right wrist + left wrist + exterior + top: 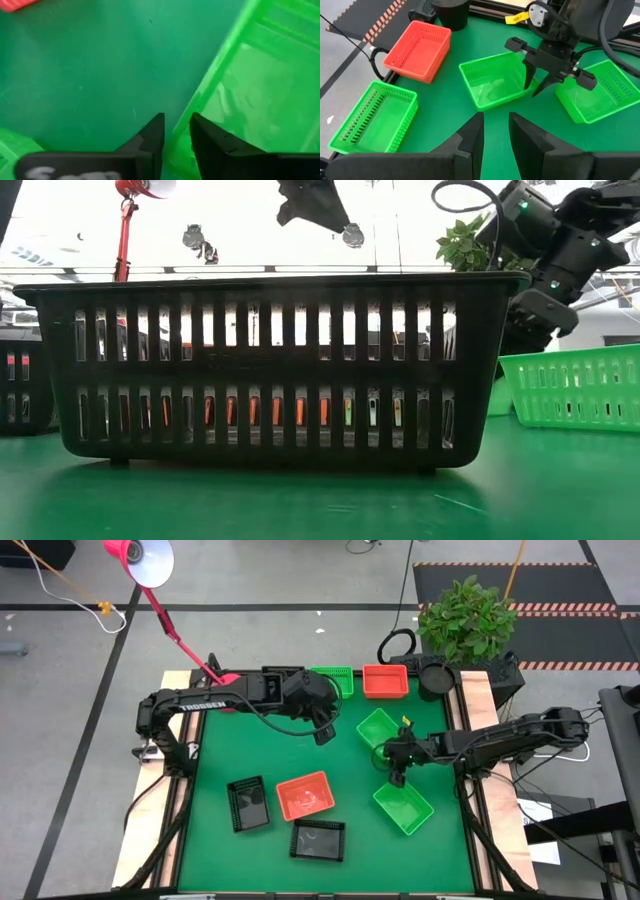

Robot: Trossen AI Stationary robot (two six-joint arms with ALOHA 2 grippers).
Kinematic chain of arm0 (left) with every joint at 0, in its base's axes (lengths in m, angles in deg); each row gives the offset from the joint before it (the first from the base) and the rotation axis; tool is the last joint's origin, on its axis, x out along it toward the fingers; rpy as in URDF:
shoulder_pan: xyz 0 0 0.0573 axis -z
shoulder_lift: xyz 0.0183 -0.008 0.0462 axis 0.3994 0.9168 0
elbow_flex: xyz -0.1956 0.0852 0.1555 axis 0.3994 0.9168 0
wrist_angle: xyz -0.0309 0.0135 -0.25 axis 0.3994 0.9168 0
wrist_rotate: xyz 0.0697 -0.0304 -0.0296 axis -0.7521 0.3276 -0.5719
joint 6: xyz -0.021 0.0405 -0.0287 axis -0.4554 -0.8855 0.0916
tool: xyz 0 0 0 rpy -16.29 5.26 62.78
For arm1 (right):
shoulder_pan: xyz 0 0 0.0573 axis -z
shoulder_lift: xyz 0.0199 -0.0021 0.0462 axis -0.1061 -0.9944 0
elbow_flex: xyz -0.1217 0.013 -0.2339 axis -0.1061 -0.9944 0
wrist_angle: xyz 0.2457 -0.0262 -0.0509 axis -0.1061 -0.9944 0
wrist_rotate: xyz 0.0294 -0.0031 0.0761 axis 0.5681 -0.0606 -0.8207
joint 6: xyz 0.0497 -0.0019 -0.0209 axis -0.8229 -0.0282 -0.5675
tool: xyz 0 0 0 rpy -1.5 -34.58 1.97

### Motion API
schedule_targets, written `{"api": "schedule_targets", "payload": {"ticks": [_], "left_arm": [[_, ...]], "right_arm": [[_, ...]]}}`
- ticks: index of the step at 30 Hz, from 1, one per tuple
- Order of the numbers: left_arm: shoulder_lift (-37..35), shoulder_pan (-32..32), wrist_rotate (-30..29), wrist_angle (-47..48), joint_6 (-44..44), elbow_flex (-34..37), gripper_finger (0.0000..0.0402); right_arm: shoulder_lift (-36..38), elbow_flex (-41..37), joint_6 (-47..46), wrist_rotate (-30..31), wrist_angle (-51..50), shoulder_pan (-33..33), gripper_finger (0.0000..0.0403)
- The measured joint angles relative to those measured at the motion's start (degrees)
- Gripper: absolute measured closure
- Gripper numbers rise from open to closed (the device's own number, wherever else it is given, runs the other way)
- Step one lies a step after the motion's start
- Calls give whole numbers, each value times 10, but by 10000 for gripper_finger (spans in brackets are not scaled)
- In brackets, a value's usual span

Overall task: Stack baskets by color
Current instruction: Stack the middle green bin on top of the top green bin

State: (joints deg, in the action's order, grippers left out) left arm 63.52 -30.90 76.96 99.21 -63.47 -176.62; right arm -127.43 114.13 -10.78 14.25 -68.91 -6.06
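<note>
Three green baskets stand on the green table: one at the far edge (333, 680), one in the middle (380, 730) and one nearer (403, 808). Two orange-red baskets (385, 681) (303, 796) and three black ones (248, 804) (318, 840) also rest there on their bottoms. My right gripper (396, 762) is closing on the middle green basket (492, 85). My left gripper (322, 728) hangs above the table left of that basket, fingers a little apart and nothing between them. My right gripper straddles the middle green basket's side wall (192, 107) near a corner, with one finger (527, 77) inside the basket and the other (542, 89) outside. The fingers slant down from the table's right side. The basket sits with its bottom on the table.
A pink lamp (140, 560) leans over the far left corner, its base (225, 680) on the table. A potted plant (465, 615) and a round black thing (435, 675) stand at the far right. In the low view a black basket (270, 370) fills the foreground.
</note>
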Motion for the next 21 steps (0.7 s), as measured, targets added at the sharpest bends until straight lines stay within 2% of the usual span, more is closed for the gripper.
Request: {"api": "schedule_targets", "payload": {"ticks": [7, 14, 17, 21], "left_arm": [[0, 0, -5, 1, -11, 0, 311], [0, 8, -4, 3, -35, 0, 305], [0, 12, 15, 3, -54, 0, 279], [0, 20, 28, 3, -58, 0, 219]], "right_arm": [[5, 11, -1, -11, 4, 0, 394], [9, 86, 5, -20, -24, 0, 392], [10, 131, 16, -20, -65, 0, 398], [7, 200, 19, -20, -148, 7, 395]]}}
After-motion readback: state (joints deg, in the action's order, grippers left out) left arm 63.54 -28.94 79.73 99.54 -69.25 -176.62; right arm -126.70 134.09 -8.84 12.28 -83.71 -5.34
